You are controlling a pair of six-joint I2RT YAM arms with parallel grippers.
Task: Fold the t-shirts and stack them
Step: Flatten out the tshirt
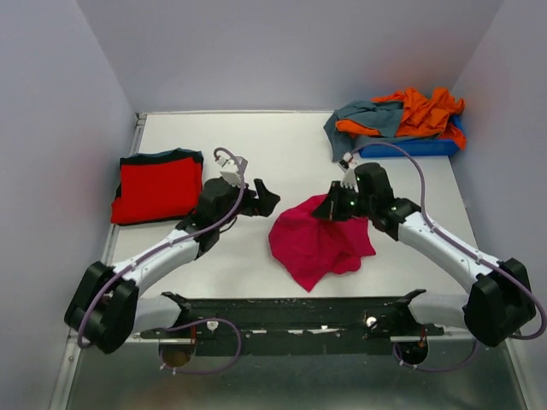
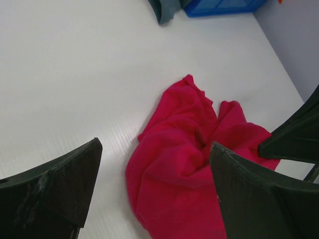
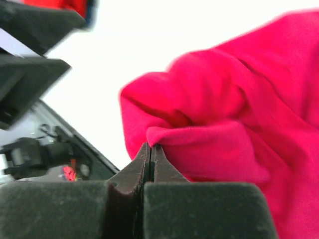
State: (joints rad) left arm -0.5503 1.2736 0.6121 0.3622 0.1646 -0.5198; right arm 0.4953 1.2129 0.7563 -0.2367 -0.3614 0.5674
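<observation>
Right of the folded red tee [image 1: 158, 188], pinching a fold of the crumpled magenta tee [image 1: 320, 243], right gripper [image 1: 335, 207] clamped tight — left gripper [image 1: 261, 198] gaping, empty, beside it. Lift gently, spread flat — no yanking.

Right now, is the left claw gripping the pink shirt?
No, the left gripper is wide open, with the pink shirt lying beyond it.

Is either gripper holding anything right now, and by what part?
The right gripper pinches the pink t-shirt by a small fold at its far edge. The left gripper is open and holds nothing.
</observation>
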